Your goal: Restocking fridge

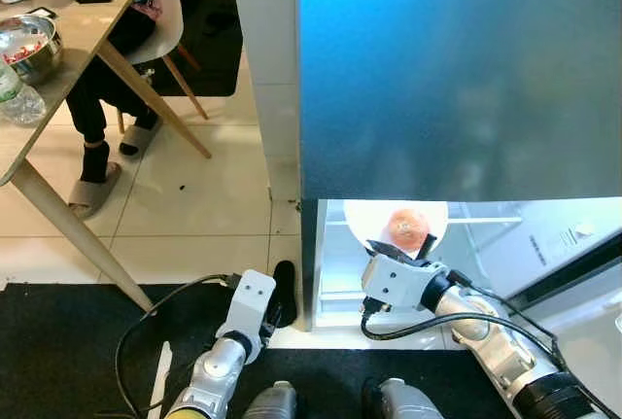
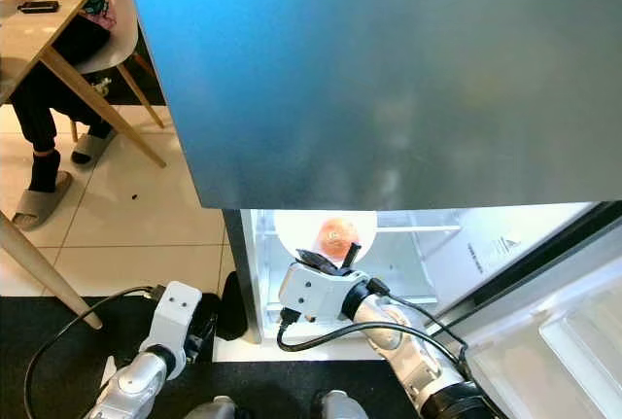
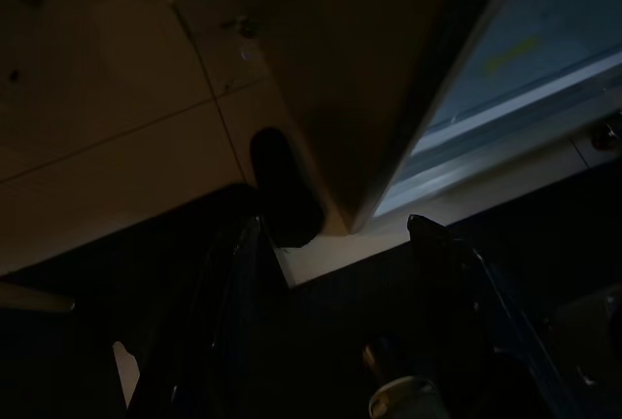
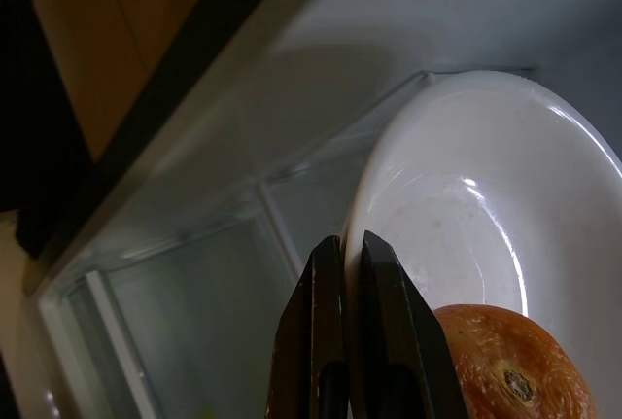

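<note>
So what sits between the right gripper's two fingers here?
The rim of the white plate: the right gripper is pinched on its edge, shown in the right wrist view, with an orange fruit lying on the plate.

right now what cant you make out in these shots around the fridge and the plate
- Upper fridge shelves: hidden in both eye views by the fridge door.
- Far part of the white plate: covered by that door's lower edge in the eye views.
- Orange fruit: cut off by the right wrist view's bottom edge.
- Right gripper, clamped on the plate rim.
- Left gripper, idle: surroundings too dark in the left wrist view.
- Seated person: cut off by the top edge.
</note>
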`<state>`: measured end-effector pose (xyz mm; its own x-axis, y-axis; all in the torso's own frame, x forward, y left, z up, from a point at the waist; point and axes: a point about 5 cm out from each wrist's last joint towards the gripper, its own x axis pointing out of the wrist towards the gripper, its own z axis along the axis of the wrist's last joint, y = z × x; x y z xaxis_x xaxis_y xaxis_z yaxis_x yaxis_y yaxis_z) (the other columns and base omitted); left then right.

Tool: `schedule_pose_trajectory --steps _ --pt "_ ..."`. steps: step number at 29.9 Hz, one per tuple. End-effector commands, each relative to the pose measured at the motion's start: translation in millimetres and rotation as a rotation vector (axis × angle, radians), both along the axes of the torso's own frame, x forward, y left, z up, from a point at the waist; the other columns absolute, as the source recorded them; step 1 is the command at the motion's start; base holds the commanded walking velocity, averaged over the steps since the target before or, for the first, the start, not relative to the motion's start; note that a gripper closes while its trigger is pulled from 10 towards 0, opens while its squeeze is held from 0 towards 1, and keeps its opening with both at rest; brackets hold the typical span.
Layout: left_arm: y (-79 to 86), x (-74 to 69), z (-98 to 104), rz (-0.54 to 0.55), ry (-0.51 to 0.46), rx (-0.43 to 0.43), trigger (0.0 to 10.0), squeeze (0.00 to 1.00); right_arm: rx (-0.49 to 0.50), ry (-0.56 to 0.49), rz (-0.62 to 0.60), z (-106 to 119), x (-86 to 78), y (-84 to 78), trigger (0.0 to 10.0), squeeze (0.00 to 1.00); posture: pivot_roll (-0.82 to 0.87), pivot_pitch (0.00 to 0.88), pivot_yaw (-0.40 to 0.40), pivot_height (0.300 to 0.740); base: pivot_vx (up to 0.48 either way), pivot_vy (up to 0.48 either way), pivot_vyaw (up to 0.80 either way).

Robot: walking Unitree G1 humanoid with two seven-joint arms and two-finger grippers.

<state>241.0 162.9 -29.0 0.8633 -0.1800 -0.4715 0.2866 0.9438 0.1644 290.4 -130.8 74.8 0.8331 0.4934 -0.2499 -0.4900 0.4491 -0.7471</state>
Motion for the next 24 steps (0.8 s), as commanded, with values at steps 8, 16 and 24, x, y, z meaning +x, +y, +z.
schedule_pose_trajectory --steps 8,16,24 --pt "2.7 -12.0 -10.4 -0.010 0.061 0.018 10.0 0.00 0.094 -0.008 -0.118 7.8 7.2 -11.0 10.0 0.00 -0.09 0.189 -0.005 0.703 0.000 0.000 0.00" --pt "2.7 -11.5 -10.1 -0.011 0.060 0.019 10.0 0.00 0.082 -0.015 -0.127 8.2 8.7 -14.7 10.0 0.00 -0.08 0.188 -0.004 0.678 0.000 0.000 0.00" --pt "2.6 -11.5 -10.1 -0.011 0.059 0.018 10.0 0.00 0.065 -0.019 -0.145 9.6 11.0 -20.0 10.0 0.00 -0.08 0.186 -0.004 0.653 0.000 0.000 0.00"
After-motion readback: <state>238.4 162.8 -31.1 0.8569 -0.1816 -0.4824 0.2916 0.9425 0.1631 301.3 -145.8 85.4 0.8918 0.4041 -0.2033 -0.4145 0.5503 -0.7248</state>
